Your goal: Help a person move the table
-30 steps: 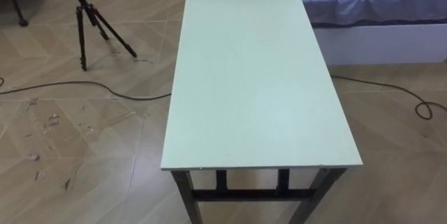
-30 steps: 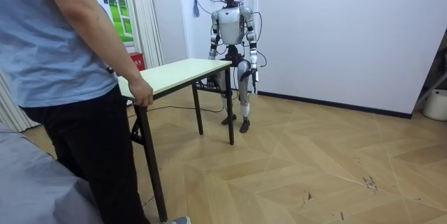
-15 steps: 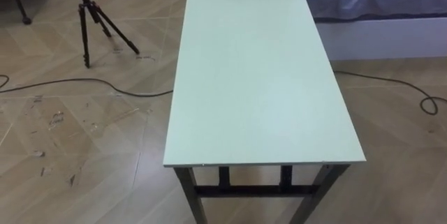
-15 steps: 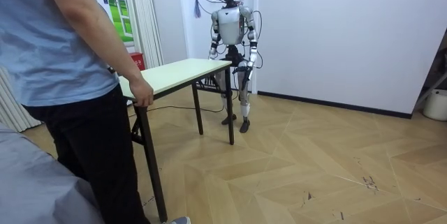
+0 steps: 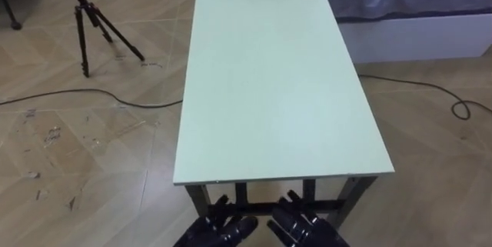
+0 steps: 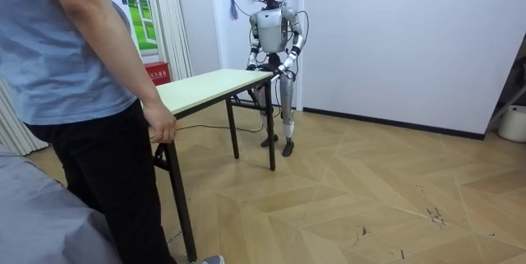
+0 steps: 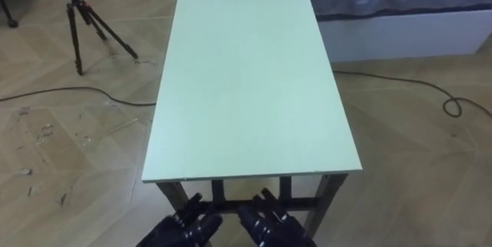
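Table (image 5: 280, 85) now has left hand (image 5: 221, 228) and right hand (image 5: 304, 227) raised beneath its edge.

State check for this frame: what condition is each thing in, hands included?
table, standing on the floor
left hand, open, below the table's near edge
right hand, open, below the table's near edge
person's hand, on the table's far end
tripod, upright, legs spread

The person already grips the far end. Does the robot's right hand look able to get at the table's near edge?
Probably yes. The right hand, open, hovers close before the table's near edge, beside the left hand, with nothing between it and the edge.
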You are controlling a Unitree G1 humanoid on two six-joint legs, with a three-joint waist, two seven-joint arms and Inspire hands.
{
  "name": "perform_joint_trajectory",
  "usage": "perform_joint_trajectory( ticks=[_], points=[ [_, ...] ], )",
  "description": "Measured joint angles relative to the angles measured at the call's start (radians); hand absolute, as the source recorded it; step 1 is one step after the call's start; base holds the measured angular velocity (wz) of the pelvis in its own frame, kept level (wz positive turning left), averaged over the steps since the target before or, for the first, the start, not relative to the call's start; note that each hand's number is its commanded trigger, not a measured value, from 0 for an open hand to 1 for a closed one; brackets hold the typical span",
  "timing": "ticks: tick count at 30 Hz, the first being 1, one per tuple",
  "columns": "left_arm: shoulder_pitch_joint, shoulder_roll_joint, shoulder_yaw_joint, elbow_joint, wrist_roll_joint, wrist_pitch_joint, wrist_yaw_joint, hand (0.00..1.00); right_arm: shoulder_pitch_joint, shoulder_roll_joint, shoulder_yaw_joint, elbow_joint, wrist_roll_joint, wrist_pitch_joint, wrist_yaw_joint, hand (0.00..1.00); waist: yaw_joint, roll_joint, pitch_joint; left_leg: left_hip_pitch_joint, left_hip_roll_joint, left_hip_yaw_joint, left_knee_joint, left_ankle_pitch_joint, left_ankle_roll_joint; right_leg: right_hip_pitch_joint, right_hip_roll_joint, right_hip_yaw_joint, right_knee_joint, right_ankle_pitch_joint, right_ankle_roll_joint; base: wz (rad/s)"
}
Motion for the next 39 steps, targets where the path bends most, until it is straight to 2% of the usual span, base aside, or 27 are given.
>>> perform_joint_trajectory(
  ticks=[4, 7, 10, 13, 24, 28, 31, 35, 36, 39],
  points=[
    [0.0, 0.023, -0.012, -0.048, -0.022, -0.001, -0.004, 0.0, 0.007, -0.012, 0.011, -0.053, 0.016, -0.002, 0.004, 0.0, -0.005, 0.0, -0.0003, 0.003, 0.0, 0.004, 0.0, 0.0, 0.0, -0.003, 0.0, 0.001, 0.0, 0.0, 0.0, 0.0],
    [0.001, 0.033, -0.016, -0.081, -0.074, 0.0, -0.004, 0.0, 0.02, -0.038, 0.015, -0.113, 0.092, -0.002, 0.003, 0.0, -0.003, 0.001, -0.0005, 0.0, 0.0, 0.007, 0.001, 0.0, 0.0, -0.004, 0.0, 0.001, 0.0, 0.0, 0.0, 0.0],
    [0.0, 0.029, -0.018, -0.092, -0.113, 0.001, -0.005, 0.0, 0.018, -0.041, 0.013, -0.136, 0.138, -0.002, 0.003, 0.0, -0.001, 0.001, -0.0003, 0.001, 0.0, 0.011, 0.0, 0.0, 0.0, -0.005, -0.001, 0.005, 0.0, 0.0, 0.0, 0.0],
    [0.003, 0.03, -0.02, -0.119, -0.218, 0.022, -0.005, 0.0, 0.009, -0.042, 0.011, -0.151, 0.187, -0.001, 0.007, 0.0, -0.002, -0.001, 0.0005, 0.009, 0.001, 0.011, 0.0, 0.0, 0.0, -0.003, -0.001, 0.008, 0.0, 0.0, 0.0, 0.0],
    [0.006, 0.033, -0.025, -0.122, -0.385, 0.028, -0.004, 0.0, 0.005, -0.047, 0.011, -0.158, 0.19, 0.0, 0.011, 0.0, -0.001, -0.006, 0.0052, 0.015, 0.001, 0.015, -0.001, 0.0, 0.0, 0.001, 0.0, 0.025, 0.002, 0.0, 0.0, -0.01],
    [0.006, 0.048, -0.024, -0.122, -0.401, 0.027, -0.004, 0.0, 0.004, -0.055, 0.013, -0.158, 0.191, 0.0, 0.011, 0.0, 0.003, -0.007, 0.0062, 0.017, 0.001, 0.015, -0.005, 0.0, 0.0, 0.004, 0.0, 0.028, 0.003, 0.0, 0.0, -0.02],
    [0.004, 0.064, -0.001, -0.119, -0.41, 0.027, 0.002, 0.0, 0.005, -0.071, 0.013, -0.158, 0.23, 0.0, 0.009, 0.0, 0.022, -0.009, 0.008, 0.026, 0.002, 0.016, -0.005, 0.0, 0.0, 0.004, 0.0, 0.03, 0.003, 0.0, 0.0, -0.02],
    [-0.001, 0.066, 0.013, -0.102, -0.416, 0.029, 0.003, 0.0, -0.004, -0.071, 0.012, -0.158, 0.252, 0.0, -0.022, 0.0, 0.031, -0.009, 0.0121, 0.029, 0.002, 0.021, -0.005, 0.0, 0.0, 0.009, 0.0, 0.029, 0.003, 0.0, 0.0, 0.0],
    [-0.013, 0.066, 0.013, -0.09, -0.417, 0.033, 0.004, 0.0, -0.012, -0.071, 0.012, -0.158, 0.264, 0.0, -0.035, 0.0, 0.032, -0.009, 0.0158, 0.03, 0.002, 0.022, -0.005, 0.0, 0.0, 0.012, 0.0, 0.029, 0.003, 0.0, 0.0, 0.0],
    [-0.042, 0.064, 0.013, -0.059, -0.417, 0.044, 0.017, 0.0, -0.025, -0.069, 0.012, -0.155, 0.283, 0.0, -0.064, 0.0, 0.032, -0.008, 0.0173, 0.03, 0.003, 0.022, -0.008, 0.0, 0.0, 0.014, 0.002, 0.028, 0.003, 0.0, 0.0, 0.0]
  ],
)
